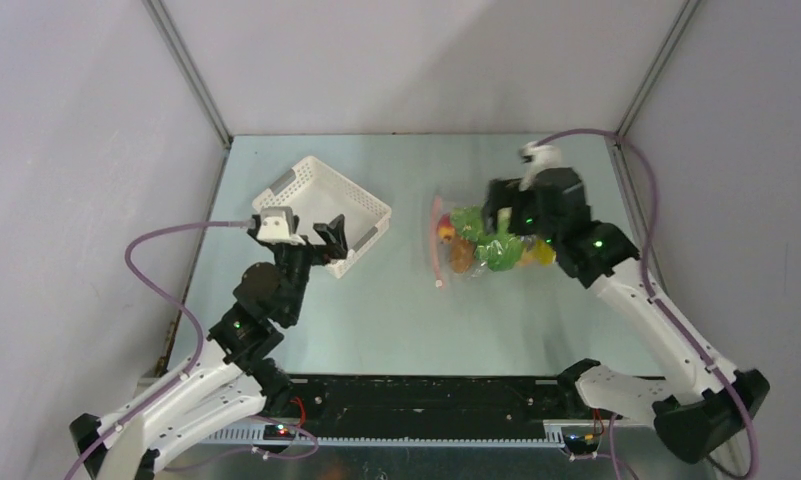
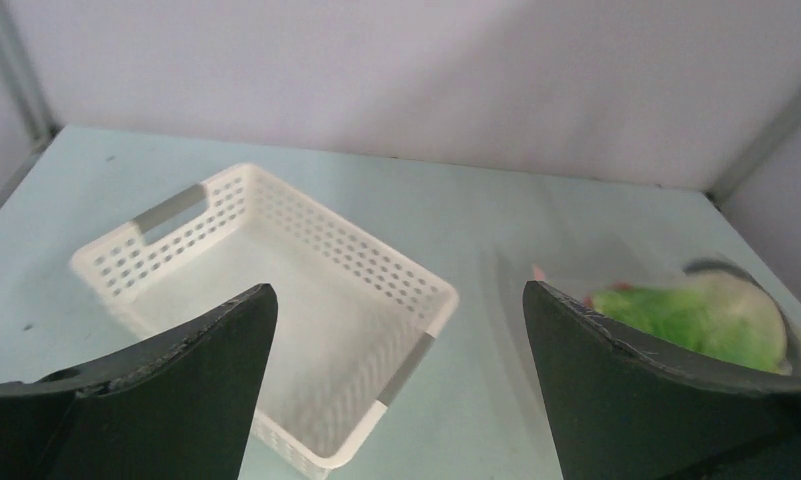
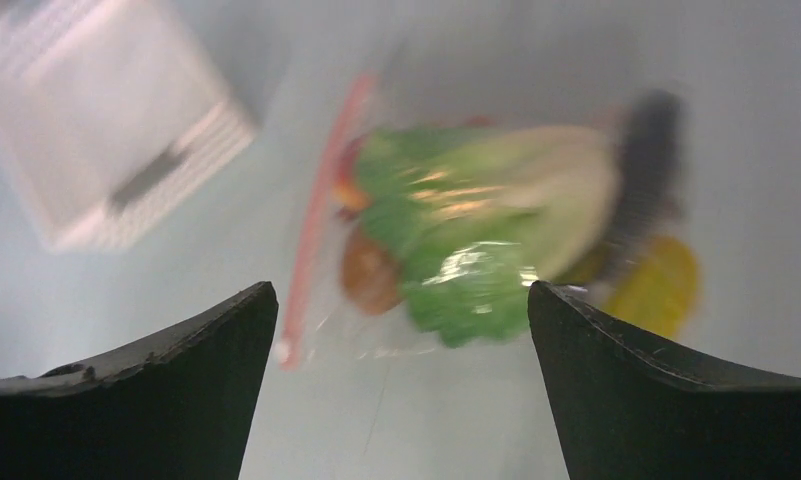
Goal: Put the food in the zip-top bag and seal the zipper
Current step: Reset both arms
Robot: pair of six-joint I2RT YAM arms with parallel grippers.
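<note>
The clear zip-top bag (image 1: pixel 454 272) lies flat right of centre, with the pink zipper (image 1: pixel 436 245) along its left edge. The food shows through it: green pieces (image 1: pixel 496 250), a brown one (image 1: pixel 462 255) and a yellow-red one (image 1: pixel 444 233). My right gripper (image 1: pixel 498 215) hovers open over the bag's right part. In the blurred right wrist view the open gripper (image 3: pixel 401 285) looks down on green food (image 3: pixel 456 230), a brown piece (image 3: pixel 369 272), a yellow piece (image 3: pixel 661 285) and the zipper (image 3: pixel 321 220). My left gripper (image 1: pixel 311 232) is open and empty beside the basket; it also shows in the left wrist view (image 2: pixel 398 288).
A white lattice basket (image 1: pixel 321 190) stands at the back left, nothing showing inside it in the left wrist view (image 2: pixel 176 240). It also shows in the right wrist view (image 3: pixel 106 140). Walls close the table at the back and sides. The arm bases sit at the near edge.
</note>
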